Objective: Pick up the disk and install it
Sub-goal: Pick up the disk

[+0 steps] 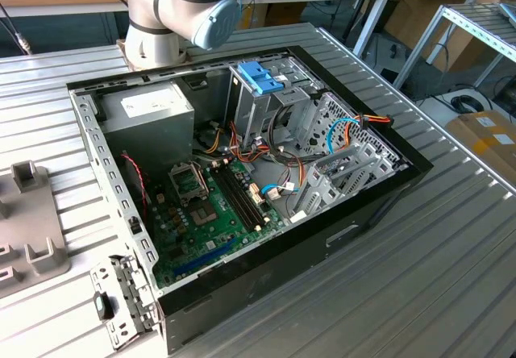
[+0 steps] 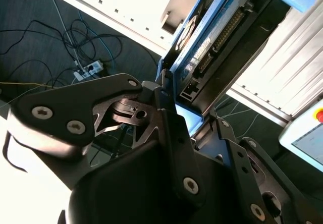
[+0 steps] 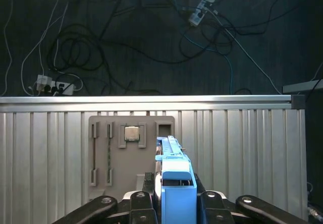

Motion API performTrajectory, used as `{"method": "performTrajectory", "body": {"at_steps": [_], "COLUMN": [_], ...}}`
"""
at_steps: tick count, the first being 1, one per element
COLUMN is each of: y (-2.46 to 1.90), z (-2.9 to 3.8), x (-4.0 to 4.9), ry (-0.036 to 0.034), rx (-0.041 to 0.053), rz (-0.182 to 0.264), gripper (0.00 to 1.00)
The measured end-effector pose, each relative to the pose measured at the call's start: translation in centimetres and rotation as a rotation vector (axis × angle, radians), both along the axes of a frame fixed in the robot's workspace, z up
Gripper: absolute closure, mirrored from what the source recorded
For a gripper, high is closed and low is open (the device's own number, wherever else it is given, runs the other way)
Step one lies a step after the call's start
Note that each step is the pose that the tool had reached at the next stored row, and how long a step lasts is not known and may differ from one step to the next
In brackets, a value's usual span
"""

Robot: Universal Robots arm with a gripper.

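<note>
In both wrist views my gripper (image 3: 174,196) is shut on the disk (image 3: 174,181), held on edge between the black fingers (image 3: 141,201). The first wrist view shows the disk's light-blue carrier rail end-on, above the ribbed metal table (image 3: 242,148). In the second wrist view the disk (image 2: 209,40) rises out of the gripper (image 2: 189,118), with its grey underside, connector row and blue frame showing. The exterior view shows the arm's base joints (image 1: 181,7) behind the open computer case (image 1: 387,189).
Inside the case are a motherboard (image 1: 218,205), a grey power supply (image 1: 149,108), loose cables and an upright metal drive cage (image 1: 258,112) topped by a blue handle (image 1: 260,77). A grey fixture plate (image 3: 101,148) holding a processor chip (image 3: 132,132) lies on the table. Cables lie on the floor beyond the table's edge.
</note>
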State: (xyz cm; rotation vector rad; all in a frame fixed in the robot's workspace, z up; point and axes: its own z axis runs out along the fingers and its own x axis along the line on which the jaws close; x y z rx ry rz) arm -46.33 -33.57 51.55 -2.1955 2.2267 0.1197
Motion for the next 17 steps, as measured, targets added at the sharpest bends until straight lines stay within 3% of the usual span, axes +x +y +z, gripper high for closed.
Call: {"method": "performTrajectory", "body": {"at_steps": [17], "y": [-0.66], "z": [0.00], "x": [0.11], "ry": [0.0000], "rx": [0.0000], "rz": [0.000], "gripper": [0.63]}}
